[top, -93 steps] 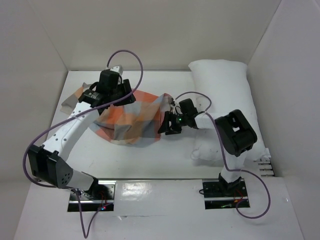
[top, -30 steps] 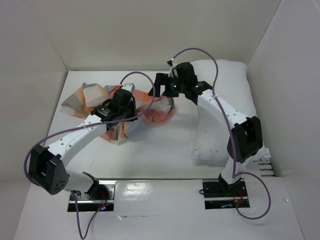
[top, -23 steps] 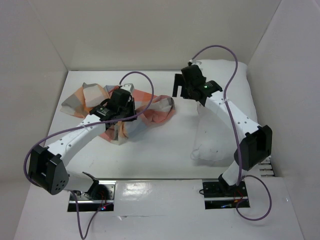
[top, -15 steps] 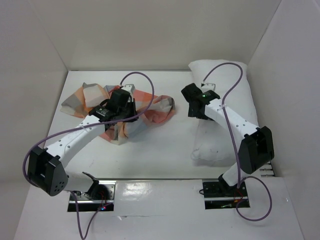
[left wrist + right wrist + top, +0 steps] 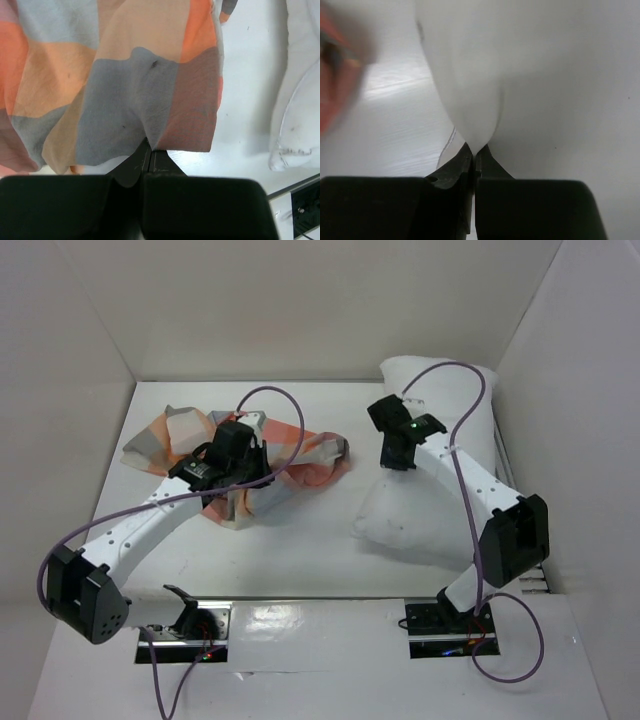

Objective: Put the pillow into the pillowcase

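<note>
The right gripper (image 5: pixel 397 452), which hung open over the pillow (image 5: pixel 410 515) half a second ago, is now clamped on a fold of the pillow's left edge. The wrist view shows white fabric pinched between the closed jaws. The pillow's near end has swung left across the table (image 5: pixel 300 565) and off the right wall, so it lies slanted, its far end still in the back right corner. The left gripper (image 5: pixel 150 150) has moved across and down; it is closed on the checked pillowcase (image 5: pixel 318 455) – bunched left of centre, near the pillow but apart from it.
</note>
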`<state>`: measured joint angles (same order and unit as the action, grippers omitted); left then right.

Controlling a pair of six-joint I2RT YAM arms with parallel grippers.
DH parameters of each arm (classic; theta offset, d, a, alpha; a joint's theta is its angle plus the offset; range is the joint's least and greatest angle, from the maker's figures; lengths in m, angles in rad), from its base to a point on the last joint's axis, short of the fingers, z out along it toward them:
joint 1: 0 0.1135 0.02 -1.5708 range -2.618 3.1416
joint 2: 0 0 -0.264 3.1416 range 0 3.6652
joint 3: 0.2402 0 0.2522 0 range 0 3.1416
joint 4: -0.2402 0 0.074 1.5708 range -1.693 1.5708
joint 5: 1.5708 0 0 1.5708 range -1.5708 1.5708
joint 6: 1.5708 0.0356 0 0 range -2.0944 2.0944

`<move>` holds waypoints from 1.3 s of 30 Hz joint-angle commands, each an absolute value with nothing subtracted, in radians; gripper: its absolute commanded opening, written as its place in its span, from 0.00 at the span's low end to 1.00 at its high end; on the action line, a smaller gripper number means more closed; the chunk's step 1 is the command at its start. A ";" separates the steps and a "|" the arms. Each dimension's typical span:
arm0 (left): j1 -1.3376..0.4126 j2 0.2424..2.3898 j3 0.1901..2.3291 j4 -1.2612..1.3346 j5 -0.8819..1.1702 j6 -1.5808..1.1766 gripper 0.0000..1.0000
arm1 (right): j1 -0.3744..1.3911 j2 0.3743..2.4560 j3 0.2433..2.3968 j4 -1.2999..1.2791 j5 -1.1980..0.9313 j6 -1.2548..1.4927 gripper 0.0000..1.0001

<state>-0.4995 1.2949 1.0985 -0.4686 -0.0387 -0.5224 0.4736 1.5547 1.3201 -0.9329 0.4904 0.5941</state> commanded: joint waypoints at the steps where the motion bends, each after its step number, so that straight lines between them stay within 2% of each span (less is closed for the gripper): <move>1: -0.495 1.243 1.066 -0.463 0.003 -0.506 0.00 | 0.474 1.564 1.503 -0.793 0.292 0.552 0.00; 6: -0.495 1.201 1.016 -0.463 0.024 -0.515 0.00 | 0.456 1.716 1.710 -0.772 0.265 0.563 0.00; 11: -0.495 1.181 1.006 -0.472 0.049 -0.515 0.00 | 0.446 1.822 1.740 -0.753 0.233 0.554 0.00; 20: -0.495 1.190 0.997 -0.472 0.048 -0.526 0.00 | 0.437 1.556 1.485 -0.733 0.298 0.506 0.00; 27: -0.495 1.200 0.985 -0.472 0.066 -0.537 0.00 | 0.437 1.471 1.396 -0.784 0.354 0.488 0.00; 39: -0.495 1.134 0.985 -0.491 0.087 -0.546 0.00 | 0.548 1.649 1.425 -0.678 0.150 0.468 0.00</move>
